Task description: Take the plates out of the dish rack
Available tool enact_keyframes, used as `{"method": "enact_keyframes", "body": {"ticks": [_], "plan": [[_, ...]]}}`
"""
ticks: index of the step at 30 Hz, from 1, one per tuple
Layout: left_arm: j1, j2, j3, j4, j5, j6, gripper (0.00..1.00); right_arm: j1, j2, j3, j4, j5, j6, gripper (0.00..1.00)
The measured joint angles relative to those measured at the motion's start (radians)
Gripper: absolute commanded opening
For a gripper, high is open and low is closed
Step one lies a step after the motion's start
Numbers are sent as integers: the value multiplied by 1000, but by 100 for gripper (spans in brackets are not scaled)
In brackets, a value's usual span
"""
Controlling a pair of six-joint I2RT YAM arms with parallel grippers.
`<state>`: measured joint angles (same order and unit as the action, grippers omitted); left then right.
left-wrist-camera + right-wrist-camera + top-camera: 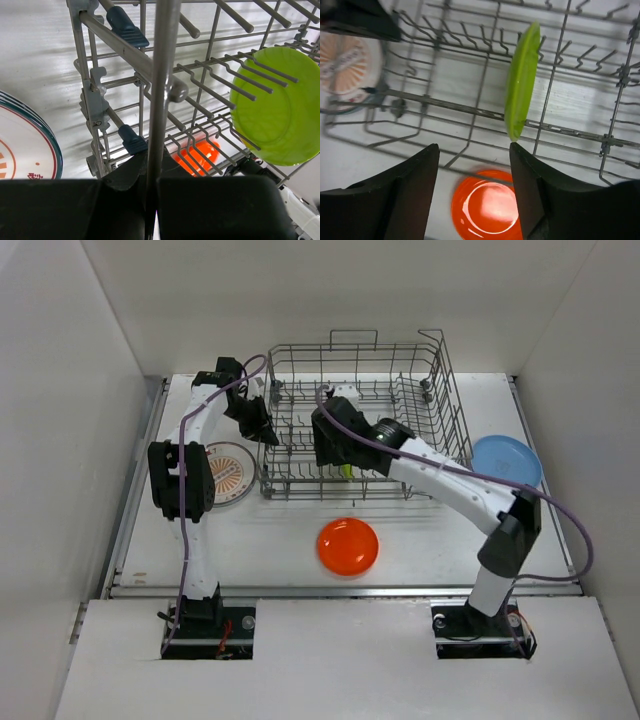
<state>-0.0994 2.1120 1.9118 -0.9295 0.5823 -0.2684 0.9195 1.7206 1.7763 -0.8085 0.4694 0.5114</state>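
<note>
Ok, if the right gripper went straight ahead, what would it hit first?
Probably the upright lime green round plate in the grey wire dish rack; its lower edge sits just beyond one fingertip of the right gripper. Depth is unclear.

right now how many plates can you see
4: lime green plate standing in the dish rack; orange plate before it; sunburst plate left; blue plate right. More may be hidden.

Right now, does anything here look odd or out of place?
One thing: the left pincer is closed on a wire of the dish rack, not on a plate, perhaps to steady it. Otherwise nothing looks spilled or broken; the lime green plate stands in its slot.
</note>
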Motion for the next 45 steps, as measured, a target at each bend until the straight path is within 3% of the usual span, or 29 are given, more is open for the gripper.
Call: {"method": "enact_keyframes", "body": {"ticks": [3, 5, 7, 10, 12, 22, 27, 36, 40, 45], "plan": [[0, 0, 0, 0, 0, 0, 0, -51, 92, -7, -8, -35, 14, 67], [0, 0, 0, 0, 0, 0, 0, -80, 140, -6, -9, -64, 21, 62], [0, 0, 0, 0, -2, 0, 0, -97, 175, -6, -6, -85, 19, 45], [-2, 0, 0, 1, -10, 1, 0, -115, 214, -6, -8, -95, 12, 10], [-2, 0, 0, 1, -16, 3, 0, -123, 217, -4, -7, -96, 3, 1], [1, 0, 0, 5, -25, 12, 0, -119, 203, 58, 1, -73, -76, 0], [1, 0, 0, 5, -26, 12, 0, -83, 78, 73, 45, -56, -148, 0], [1, 0, 0, 4, -28, 12, 0, 210, -221, -10, 0, -33, -264, 0], [0, 0, 2, 2, -31, 13, 0, 353, -179, -131, -159, -148, -257, 0], [-1, 0, 7, -5, -41, 16, 0, 397, -60, -179, -315, -137, -165, 0]]}}
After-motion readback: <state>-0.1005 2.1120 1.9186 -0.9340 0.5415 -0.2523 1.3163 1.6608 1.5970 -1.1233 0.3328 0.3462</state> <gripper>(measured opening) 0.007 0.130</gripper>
